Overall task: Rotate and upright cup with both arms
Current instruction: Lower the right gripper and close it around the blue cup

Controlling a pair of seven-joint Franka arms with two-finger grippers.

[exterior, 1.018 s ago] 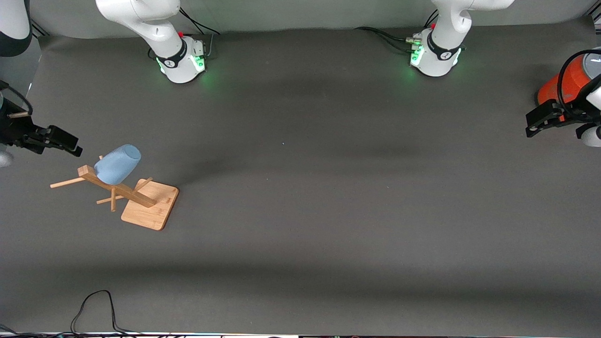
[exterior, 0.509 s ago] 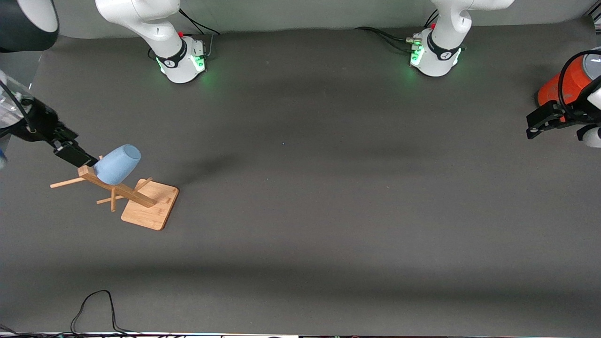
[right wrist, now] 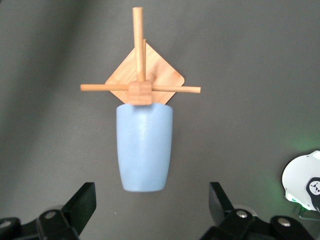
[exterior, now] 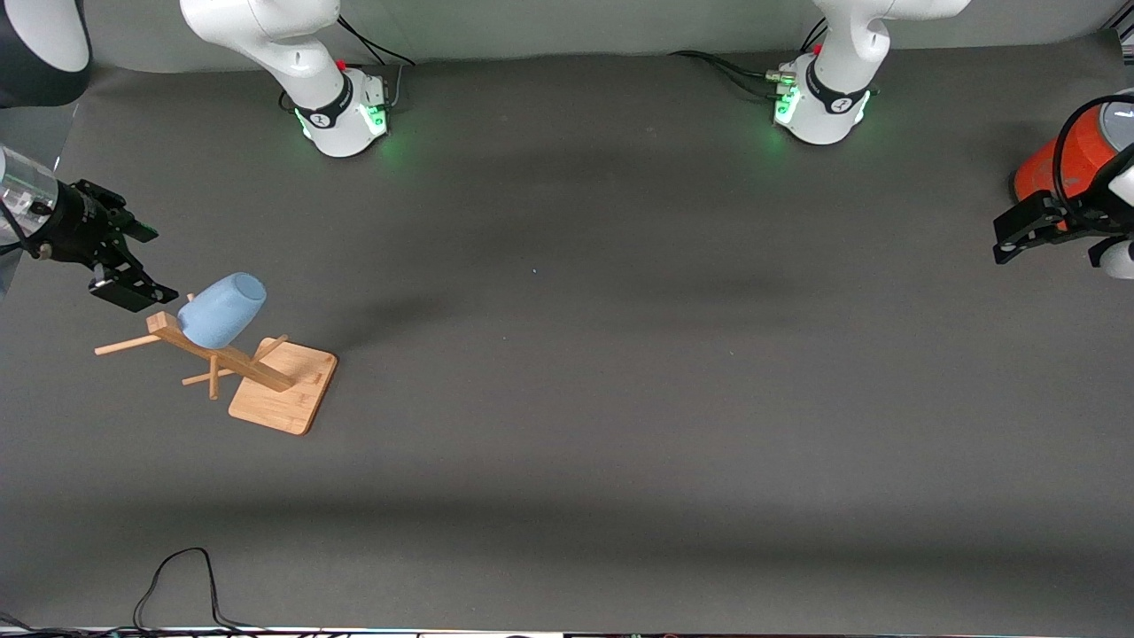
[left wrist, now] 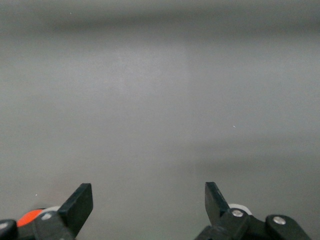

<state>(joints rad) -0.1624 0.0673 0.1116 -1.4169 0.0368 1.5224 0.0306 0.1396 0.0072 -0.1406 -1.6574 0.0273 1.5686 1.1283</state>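
Note:
The light blue cup [exterior: 221, 310] hangs tilted on an upper peg of the wooden rack [exterior: 282, 387], toward the right arm's end of the table. Its closed bottom points up and outward. My right gripper [exterior: 162, 264] hovers beside the rack's top, open, with nothing between its fingers and a small gap to the cup. In the right wrist view the cup [right wrist: 144, 150] lies straight ahead of the open right gripper [right wrist: 150, 200], with the rack [right wrist: 141, 92] past it. My left gripper [exterior: 1005, 239] waits open at the left arm's end, and the left wrist view shows it [left wrist: 149, 200] empty over bare table.
A large orange cylinder with a grey top [exterior: 1063, 159] is part of the left arm, right by the left gripper. A black cable [exterior: 177, 576] loops on the table's edge nearest the front camera. The base of a white arm at the far edge shows in the right wrist view.
The right gripper swung in toward the rack's top, then turned at the wrist and drew back slightly. The cup, the rack and the left arm have not moved.

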